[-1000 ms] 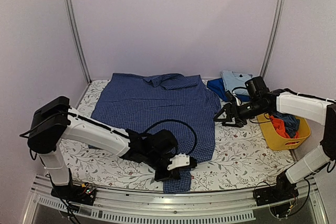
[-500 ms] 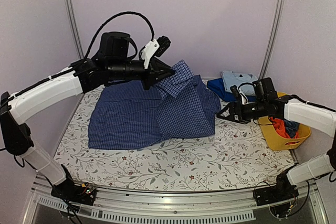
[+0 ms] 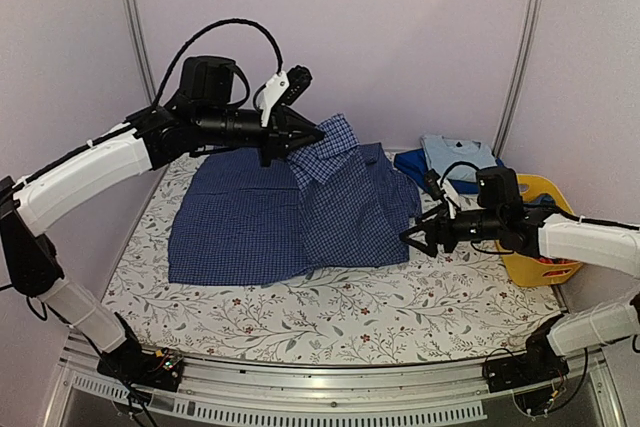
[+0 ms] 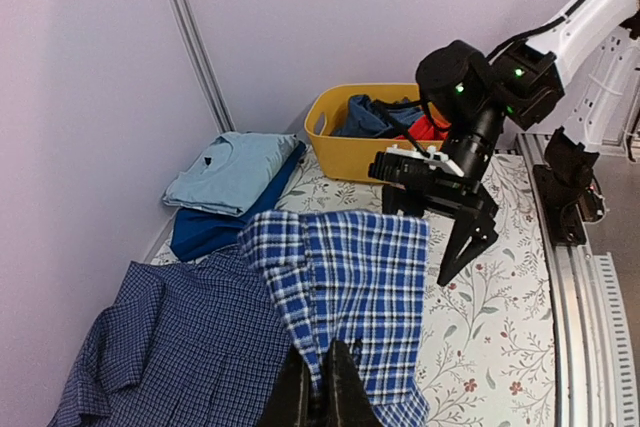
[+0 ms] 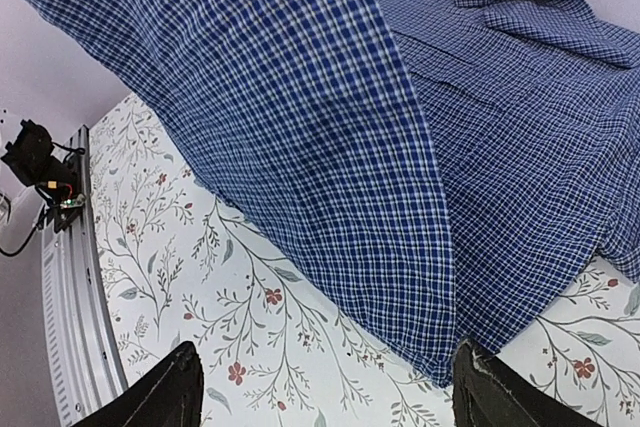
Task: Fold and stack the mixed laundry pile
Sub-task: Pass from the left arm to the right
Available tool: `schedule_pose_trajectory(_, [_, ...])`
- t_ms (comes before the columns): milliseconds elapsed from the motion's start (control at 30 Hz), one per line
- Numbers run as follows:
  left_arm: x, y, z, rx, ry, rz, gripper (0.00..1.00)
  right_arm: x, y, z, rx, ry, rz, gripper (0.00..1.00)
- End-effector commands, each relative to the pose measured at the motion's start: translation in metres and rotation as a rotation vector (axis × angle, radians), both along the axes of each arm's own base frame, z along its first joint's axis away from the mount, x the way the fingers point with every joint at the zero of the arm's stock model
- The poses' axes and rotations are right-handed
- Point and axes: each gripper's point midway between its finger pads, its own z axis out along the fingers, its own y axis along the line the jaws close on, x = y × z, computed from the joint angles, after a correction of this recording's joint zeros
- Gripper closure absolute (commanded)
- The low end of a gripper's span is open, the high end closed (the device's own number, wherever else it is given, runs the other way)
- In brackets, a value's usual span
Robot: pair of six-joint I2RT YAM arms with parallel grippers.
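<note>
Blue check shirt: lying on the floral table, one edge raised above it.
Left gripper: pinching the raised shirt edge.
Right gripper: fingers spread, near the shirt's right edge.

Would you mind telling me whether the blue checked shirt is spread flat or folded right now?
Partly folded: the left gripper holds one edge of the shirt lifted, doubled back over the part lying flat.

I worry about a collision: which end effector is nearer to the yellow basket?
Right. The right end effector hovers open between the yellow basket and the blue check shirt; the left end effector is farther, above the shirt, shut on its lifted edge.
</note>
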Motion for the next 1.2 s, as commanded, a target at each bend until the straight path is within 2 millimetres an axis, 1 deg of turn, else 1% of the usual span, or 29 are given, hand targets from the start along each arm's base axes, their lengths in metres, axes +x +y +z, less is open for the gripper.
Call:
schedule_pose_trajectory(0, [-0.021, 0.009, 0.033, -0.041, -0.077, -0.078, 1.00, 0.016, 0.014, 0.013, -0.024, -0.123, 0.078, 0.15])
schedule_pose_trajectory(67, [-0.025, 0.012, 0.038, -0.044, -0.096, -0.090, 1.00, 0.018, 0.018, 0.003, -0.045, -0.109, 0.110, 0.15])
schedule_pose_trajectory(100, [-0.028, 0.013, 0.041, -0.046, -0.106, -0.094, 1.00, 0.020, 0.020, -0.008, -0.062, -0.091, 0.118, 0.16])
schedule_pose_trajectory(200, [-0.036, 0.017, 0.049, -0.049, -0.132, -0.117, 1.00, 0.030, 0.023, -0.025, -0.095, -0.080, 0.125, 0.16])
schedule_pose_trajectory(300, [-0.044, 0.019, 0.055, -0.052, -0.140, -0.148, 1.00, 0.040, 0.030, -0.024, -0.091, -0.100, 0.133, 0.16])
schedule_pose_trajectory(467, [-0.062, 0.020, 0.057, -0.059, -0.144, -0.223, 0.97, 0.058, 0.036, -0.031, -0.113, -0.105, 0.137, 0.16])
schedule_pose_trajectory(633, [-0.073, 0.023, 0.052, -0.053, -0.140, -0.254, 0.97, 0.076, 0.033, -0.039, -0.123, -0.092, 0.121, 0.19])
schedule_pose_trajectory(733, [-0.074, 0.024, 0.049, -0.046, -0.137, -0.253, 0.97, 0.076, 0.037, -0.036, -0.095, -0.081, 0.156, 0.28])
schedule_pose_trajectory(833, [-0.075, 0.024, 0.041, -0.035, -0.123, -0.254, 0.97, 0.073, 0.047, -0.022, -0.056, -0.076, 0.209, 0.38])
schedule_pose_trajectory(900, [-0.074, 0.024, 0.035, -0.026, -0.112, -0.249, 0.97, 0.066, 0.056, -0.011, -0.037, -0.084, 0.239, 0.45])
schedule_pose_trajectory(967, [-0.074, 0.024, 0.032, -0.021, -0.107, -0.246, 0.97, 0.061, 0.063, -0.005, -0.032, -0.094, 0.265, 0.55])
schedule_pose_trajectory(1033, [-0.072, 0.024, 0.030, -0.016, -0.108, -0.238, 0.97, 0.056, 0.066, -0.009, -0.046, -0.070, 0.289, 0.64])
schedule_pose_trajectory(1133, [-0.070, 0.025, 0.027, -0.009, -0.113, -0.223, 0.98, 0.052, 0.067, -0.012, -0.063, -0.044, 0.305, 0.70])
schedule_pose_trajectory(1167, [-0.069, 0.025, 0.026, -0.006, -0.114, -0.218, 0.98, 0.051, 0.067, -0.012, -0.066, -0.047, 0.311, 0.70])
